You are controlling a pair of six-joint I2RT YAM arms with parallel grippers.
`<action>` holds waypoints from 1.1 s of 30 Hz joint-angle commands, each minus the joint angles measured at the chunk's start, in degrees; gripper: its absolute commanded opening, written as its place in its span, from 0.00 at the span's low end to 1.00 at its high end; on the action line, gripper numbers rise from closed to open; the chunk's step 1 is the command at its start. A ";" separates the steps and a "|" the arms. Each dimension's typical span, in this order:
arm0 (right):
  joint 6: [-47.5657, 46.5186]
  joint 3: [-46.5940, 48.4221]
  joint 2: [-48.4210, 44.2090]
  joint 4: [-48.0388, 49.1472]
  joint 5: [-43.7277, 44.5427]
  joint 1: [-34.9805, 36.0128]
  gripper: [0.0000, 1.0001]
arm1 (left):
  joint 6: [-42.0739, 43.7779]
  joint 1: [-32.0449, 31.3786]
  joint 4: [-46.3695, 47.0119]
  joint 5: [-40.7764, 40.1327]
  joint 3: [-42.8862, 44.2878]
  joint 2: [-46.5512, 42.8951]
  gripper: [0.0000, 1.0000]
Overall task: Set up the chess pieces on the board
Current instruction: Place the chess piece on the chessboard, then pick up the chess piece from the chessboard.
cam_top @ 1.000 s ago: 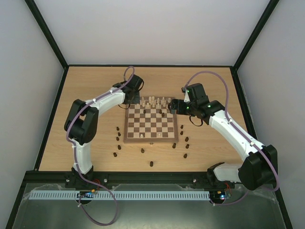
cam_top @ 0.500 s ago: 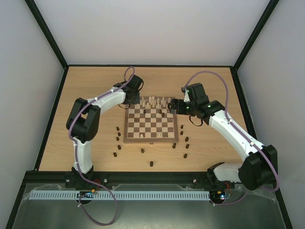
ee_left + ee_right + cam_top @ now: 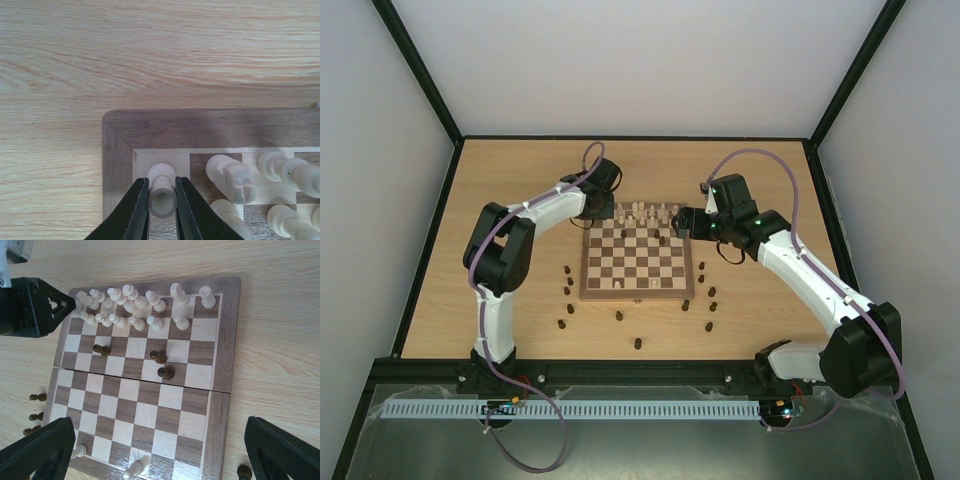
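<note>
The board [image 3: 638,296] lies mid-table, with cream chess pieces [image 3: 645,212] crowded along its far rows. My left gripper [image 3: 603,212] is at the far left corner. In the left wrist view it [image 3: 162,182] is shut on an upright cream piece [image 3: 162,200] over the cream corner square, next to the board frame [image 3: 200,127]. My right gripper [image 3: 685,222] hovers over the far right side, open [image 3: 160,422] and holding nothing. Below it the board [image 3: 220,405] carries three dark pawns [image 3: 159,356]. Two cream pieces stand near the board's front edge.
Dark pieces stand loose on the table left of the board [image 3: 567,285], right of it [image 3: 710,295] and in front of it [image 3: 638,343]. Black frame rails border the tabletop.
The left arm's elbow has shifted slightly to the right while its gripper stays at the board corner, still shut on the cream piece. The right arm has not moved.
</note>
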 commanded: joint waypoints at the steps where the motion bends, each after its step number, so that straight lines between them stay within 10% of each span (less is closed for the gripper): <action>1: -0.28 -1.03 0.42 -0.14 -0.66 0.41 0.93 | 0.41 0.41 0.17 0.53 2.13 1.05 0.19; 33: 3.88 -12.59 -10.02 11.12 3.65 16.14 0.99 | -0.98 -4.21 3.31 3.79 -13.42 -33.76 0.79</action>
